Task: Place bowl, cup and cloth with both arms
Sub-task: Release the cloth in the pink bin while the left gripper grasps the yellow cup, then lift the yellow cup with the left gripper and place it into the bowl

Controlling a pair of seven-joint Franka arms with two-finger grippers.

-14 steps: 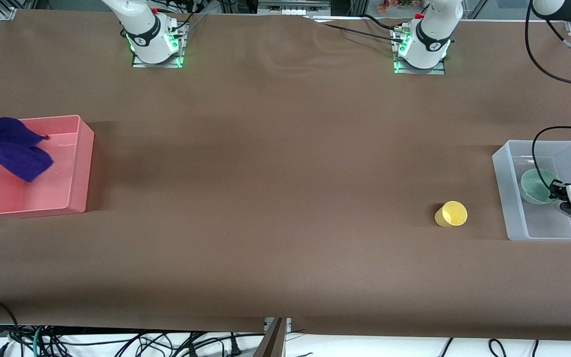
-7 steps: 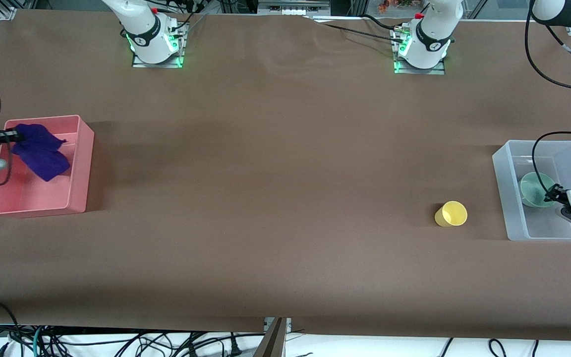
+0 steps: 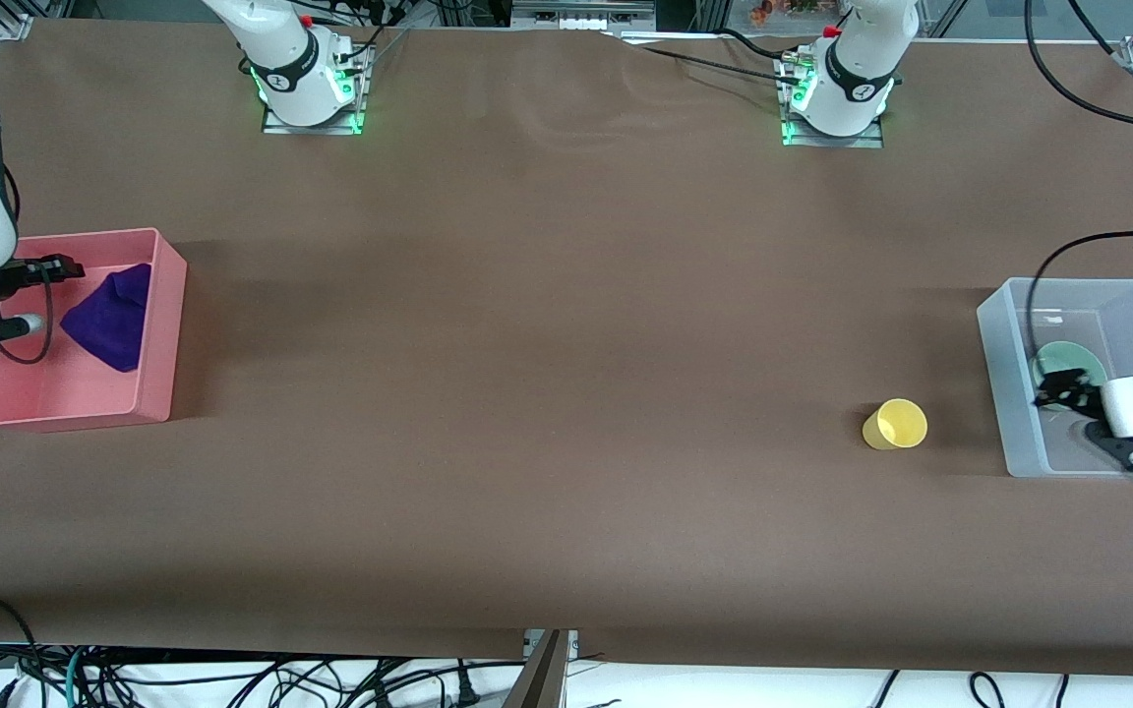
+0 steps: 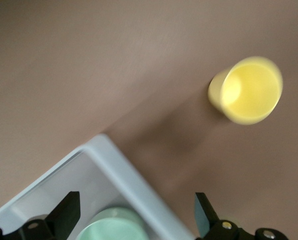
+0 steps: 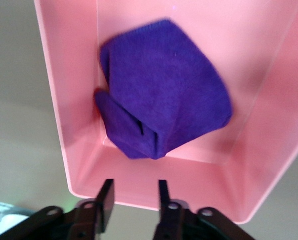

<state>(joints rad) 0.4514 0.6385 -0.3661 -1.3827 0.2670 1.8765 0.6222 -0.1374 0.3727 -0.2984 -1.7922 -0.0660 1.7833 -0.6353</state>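
The purple cloth (image 3: pixel 110 317) lies crumpled in the pink bin (image 3: pixel 159 324); it also shows in the right wrist view (image 5: pixel 163 90). My right gripper (image 3: pixel 60 267) is open and empty over the bin's rim (image 5: pixel 139 197). The sage-green bowl (image 3: pixel 1068 360) sits in the clear bin (image 3: pixel 1004 393). My left gripper (image 3: pixel 1056 391) hovers over the bowl, wide open and empty (image 4: pixel 135 215). The bowl (image 4: pixel 111 226) and the bin's wall (image 4: pixel 126 167) show between its fingers. The yellow cup (image 3: pixel 894 424) stands on the table beside the clear bin, toward the right arm's end, and shows in the left wrist view (image 4: pixel 246 90).
The brown table (image 3: pixel 547 393) stretches bare between the two bins. Both arm bases (image 3: pixel 306 84) stand along the table's edge farthest from the front camera. Cables hang over the clear bin from the left arm.
My right gripper has let go of the cloth, which has dropped into the pink bin. My left gripper has drawn up off the bowl and shifted toward the cup.
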